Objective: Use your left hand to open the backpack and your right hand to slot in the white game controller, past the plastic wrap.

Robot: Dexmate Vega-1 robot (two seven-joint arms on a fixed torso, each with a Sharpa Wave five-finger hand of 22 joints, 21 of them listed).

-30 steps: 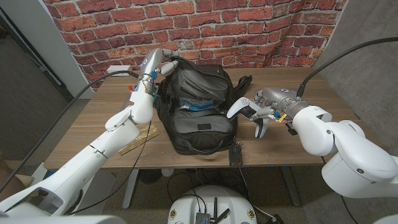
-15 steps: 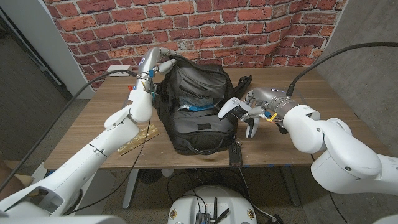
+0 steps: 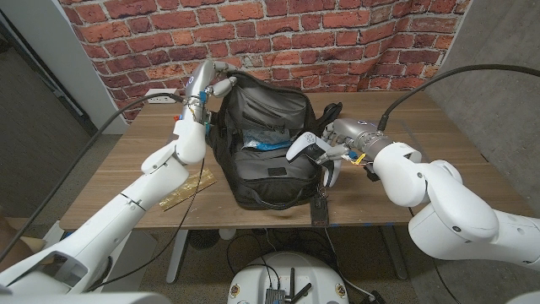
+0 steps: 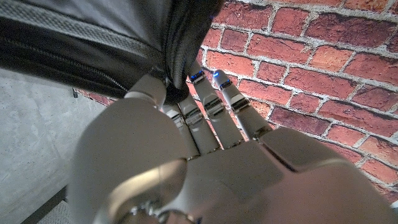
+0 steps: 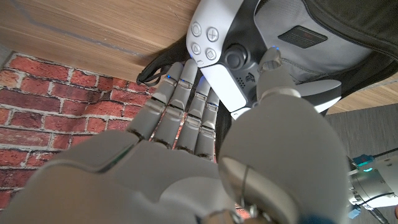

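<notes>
red brick wall stood behind a wooden table; in the head view a grey wall panel closed off the right side.

backpack: black, lying flat near the table's middle, its top zip open and the mouth gaping. a small dark patch sat on the front pocket; its writing was too small to read. something pale blue and crinkled, apparently the plastic wrap, lay inside the opening. a dark strap trailed from the bag's right side.

left hand: raised at the bag's rear left corner. the left wrist view showed the fingers closed on a fold of the black fabric, pinching the rim and holding it up.

right hand: positioned at the bag's right edge, fingers wrapped around the controller. the right wrist view showed the thumb laid across the controller's face and the other fingers behind it, a firm grip.

controller: white with a black centre section, held in the air just over the bag's right rim, one grip pointing toward the opening. the right wrist view showed round face buttons and a thumbstick; any symbols on them could not be read. no brand name was legible.

a flat yellowish strip lay on the table beside the bag's left front, under the left arm. a white object sat at the table's far left edge by the wall.
</notes>
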